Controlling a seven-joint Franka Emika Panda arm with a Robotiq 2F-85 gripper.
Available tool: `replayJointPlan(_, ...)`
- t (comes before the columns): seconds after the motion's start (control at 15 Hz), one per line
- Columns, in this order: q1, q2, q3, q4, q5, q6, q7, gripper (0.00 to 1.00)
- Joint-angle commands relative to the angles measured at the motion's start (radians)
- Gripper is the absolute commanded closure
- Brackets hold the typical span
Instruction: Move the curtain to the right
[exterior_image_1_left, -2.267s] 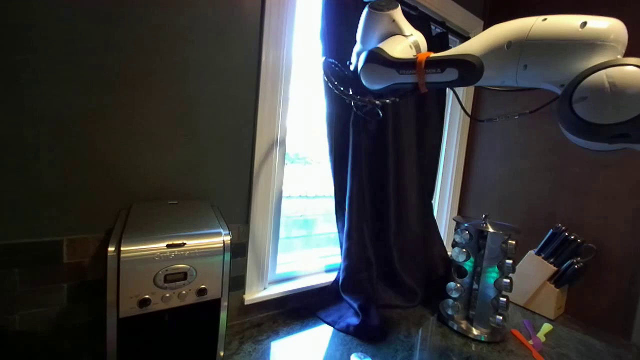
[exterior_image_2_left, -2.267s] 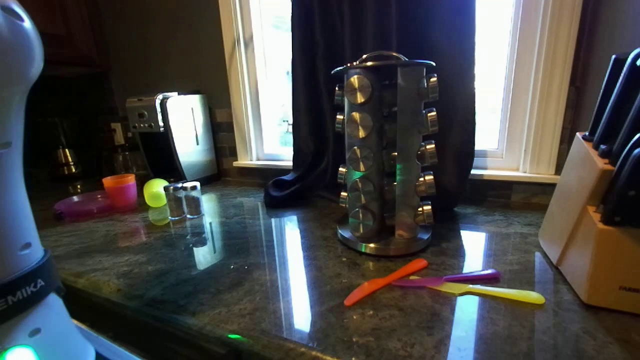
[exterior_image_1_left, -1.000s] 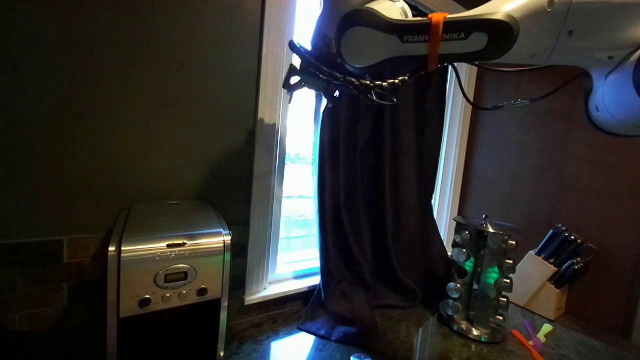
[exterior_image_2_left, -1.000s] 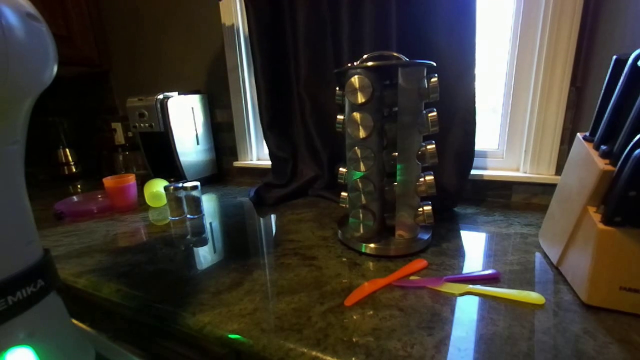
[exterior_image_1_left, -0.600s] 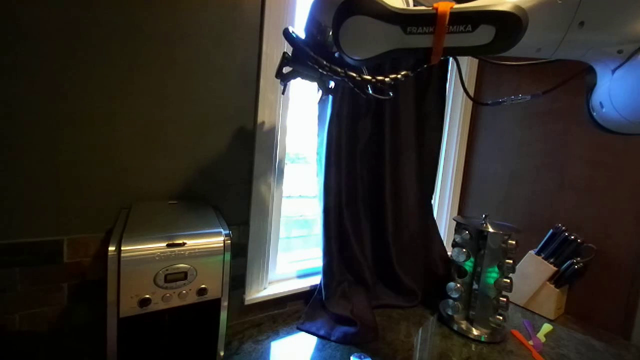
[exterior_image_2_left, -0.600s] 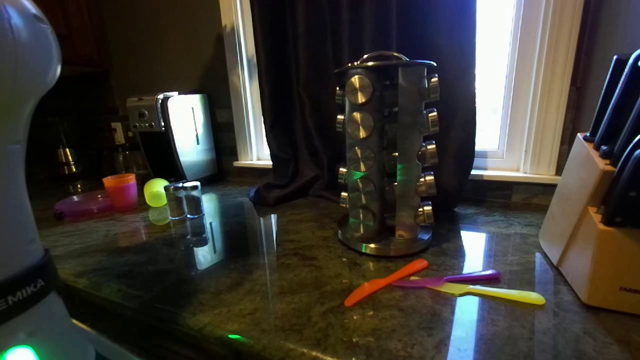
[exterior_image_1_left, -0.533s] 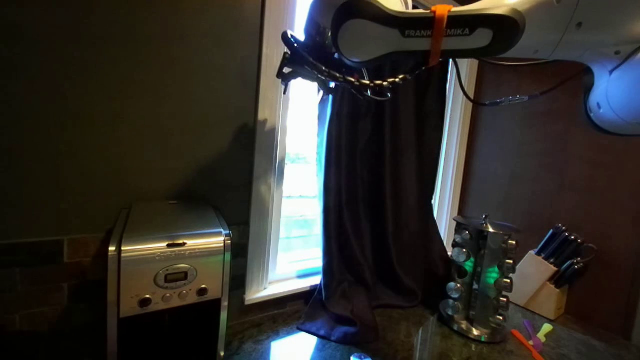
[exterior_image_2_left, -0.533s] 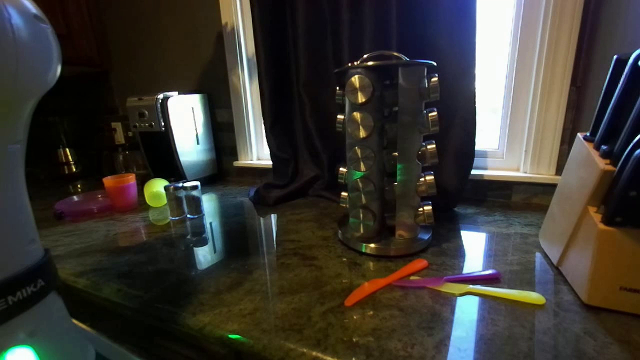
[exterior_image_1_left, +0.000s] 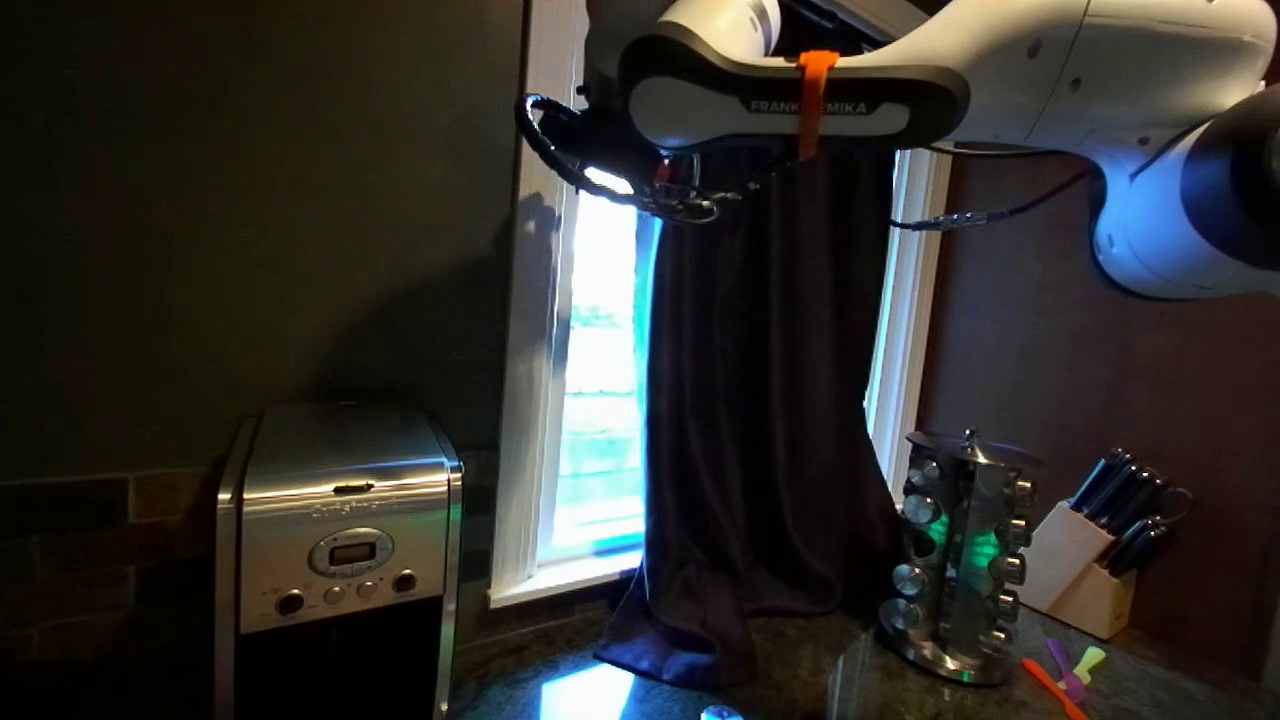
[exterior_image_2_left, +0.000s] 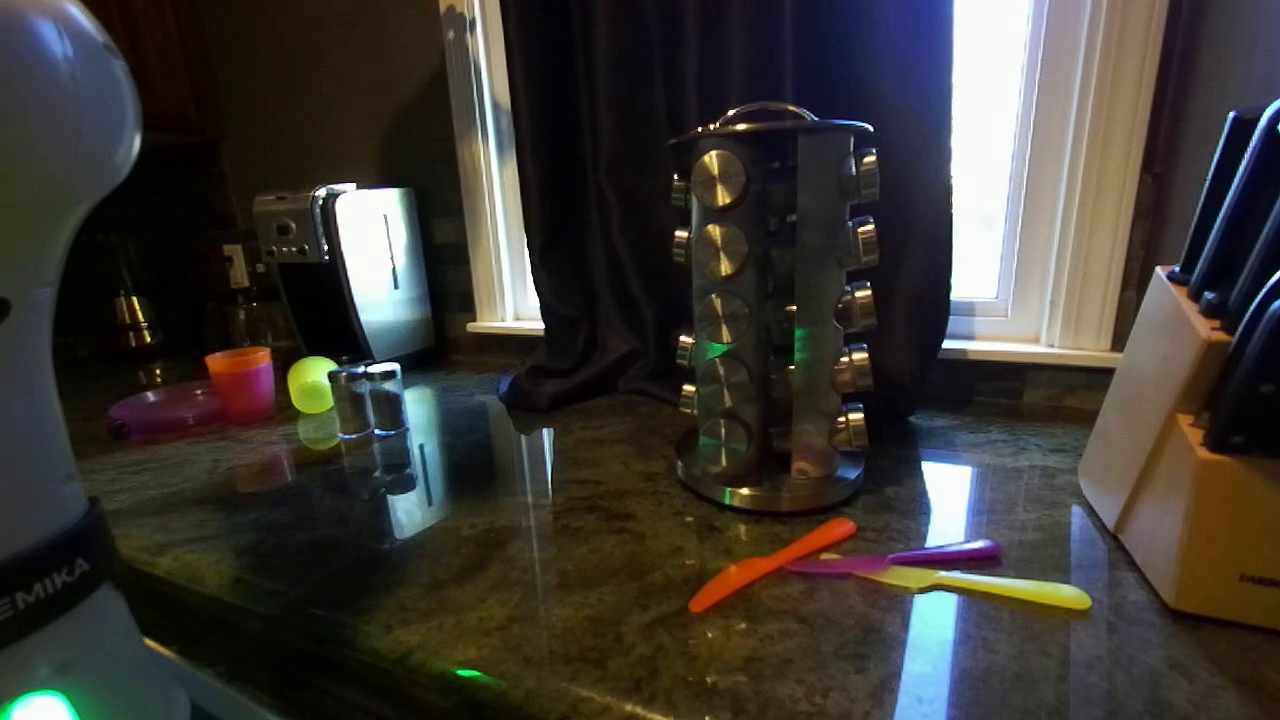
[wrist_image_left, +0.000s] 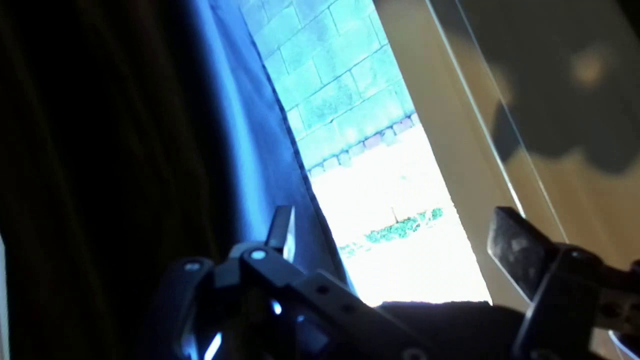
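Navy-black, the curtain hangs down the middle of the window, daylight showing on both sides, its hem bunched on the counter. High up, the gripper has its jaws wide apart: in the wrist view one finger shows against the curtain's blue-lit edge, the other against the frame. Whether the first touches the fabric, I cannot tell. In an exterior view, the spice rack stands before the curtain, three bright knives lying near it.
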Motion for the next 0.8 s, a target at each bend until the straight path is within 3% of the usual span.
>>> replayJointPlan(0.0, 0.008, 0.016, -0.004, 0.017, -0.005, -0.002, 0.014, 0.00)
replayJointPlan(0.4, 0.013, 0.036, -0.009, 0.052, -0.007, -0.003, 0.021, 0.00)
replayJointPlan(0.73, 0.027, 0.093, -0.053, 0.104, -0.107, -0.014, 0.113, 0.00)
